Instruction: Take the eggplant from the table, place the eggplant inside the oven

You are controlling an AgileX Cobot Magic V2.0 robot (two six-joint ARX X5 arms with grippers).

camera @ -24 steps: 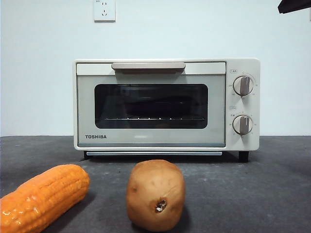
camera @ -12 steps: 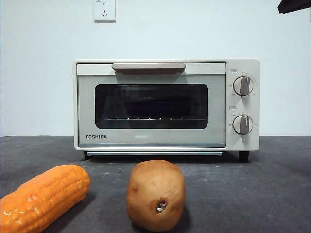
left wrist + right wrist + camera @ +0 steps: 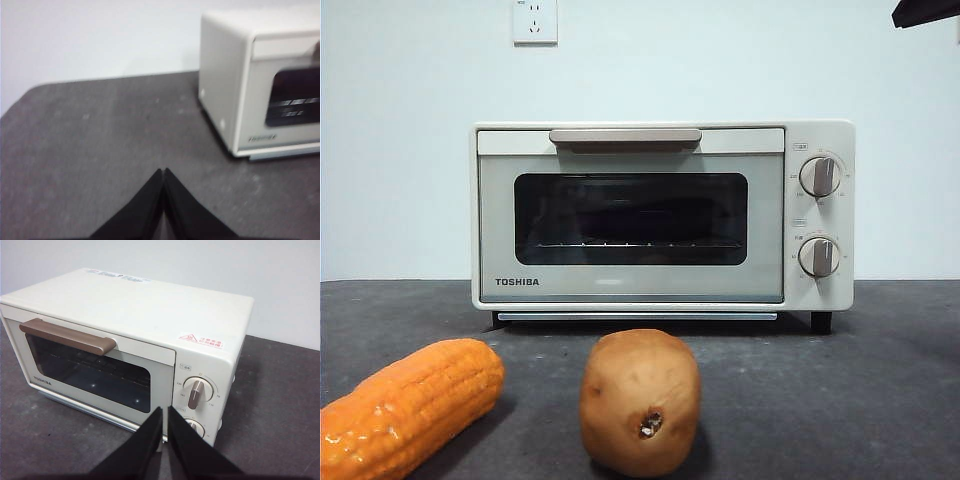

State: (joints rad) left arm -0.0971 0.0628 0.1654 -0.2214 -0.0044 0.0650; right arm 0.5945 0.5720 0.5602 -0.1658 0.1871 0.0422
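The left gripper (image 3: 163, 172) has its jaws pressed together, tips touching, with nothing between them; it hangs over bare worktop (image 3: 100, 135) beside the oven's side wall. The right gripper (image 3: 164, 410) also has its jaws nearly closed, only a thin slit between them, and empty; it hovers above and in front of the oven (image 3: 130, 335), near the two knobs.

In the front view the oven (image 3: 660, 215) stands with its door closed, the beige handle (image 3: 625, 136) at the top of the door. A dark long shape behind the glass may be the eggplant, but the window is too dim to be sure; no eggplant lies on the worktop in any view. Nearer the camera are a corn cob (image 3: 405, 405) and a potato (image 3: 640, 400), well apart from the oven.

If the eggplant is indeed inside, the task looks about complete, and the sound course is to lift both arms clear without brushing the knobs or handle. If it is not, the door must be opened first: part the right jaws, bring them around the handle bar squarely, and pull down smoothly so the light oven does not slide.
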